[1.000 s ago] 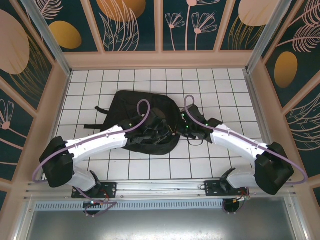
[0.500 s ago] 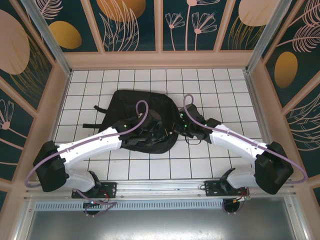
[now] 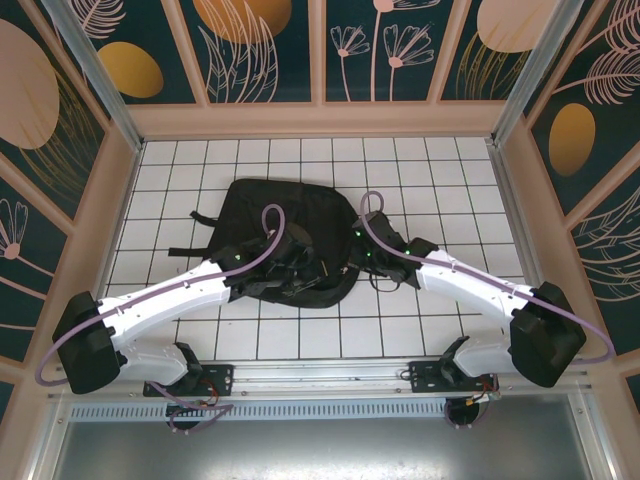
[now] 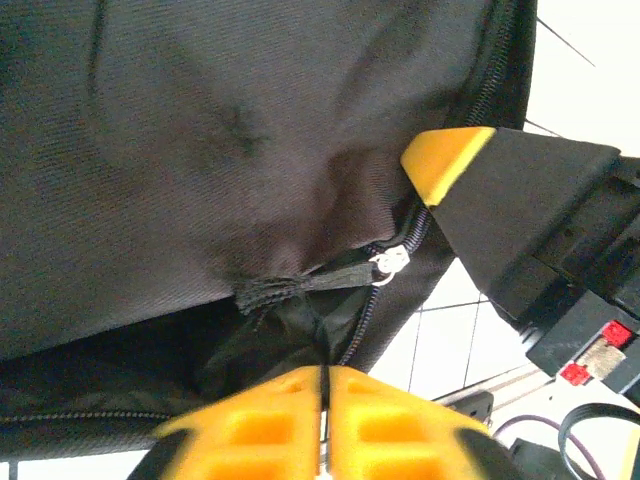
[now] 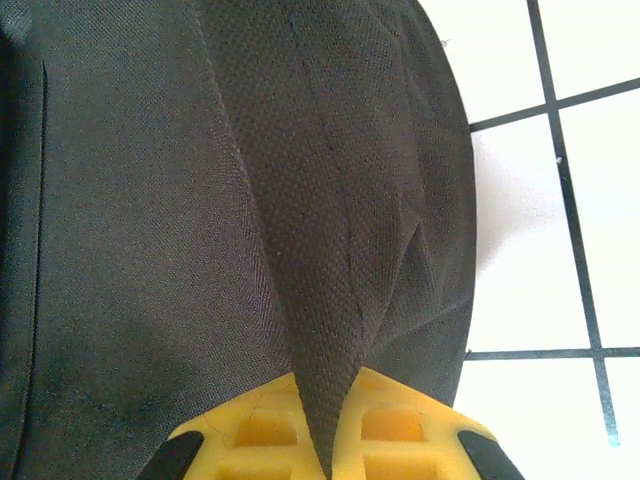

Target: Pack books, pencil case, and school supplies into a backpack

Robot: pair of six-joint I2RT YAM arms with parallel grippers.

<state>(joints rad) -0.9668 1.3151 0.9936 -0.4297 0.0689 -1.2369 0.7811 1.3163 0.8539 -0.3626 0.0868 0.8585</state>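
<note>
The black backpack [image 3: 290, 225] lies mid-table between both arms. My left gripper [image 3: 303, 272] sits over its near edge, and my right gripper [image 3: 359, 250] is at its right side. In the left wrist view the left gripper [image 4: 327, 375] has its yellow pads together on a hair-thin slit. It faces the zip opening, and the zip pull [image 4: 390, 262] lies just beyond it. A yellow fingertip [image 4: 445, 160] of the right gripper shows there. My right gripper [image 5: 330, 400] is shut on the fabric edge of the backpack's opening [image 5: 320, 250]. Books, pencil case and school supplies are out of view.
White tiled tabletop [image 3: 430, 170] surrounds the backpack, with loose straps [image 3: 200, 217] trailing off its left side. Wooden walls ring the table, and a metal rail [image 3: 320, 372] runs along the near edge by the arm bases.
My left arm has swung its elbow out left and its gripper has drawn back a little toward the near-left. The backpack has shifted and flattened slightly. My right gripper edged left, still holding the fabric edge.
</note>
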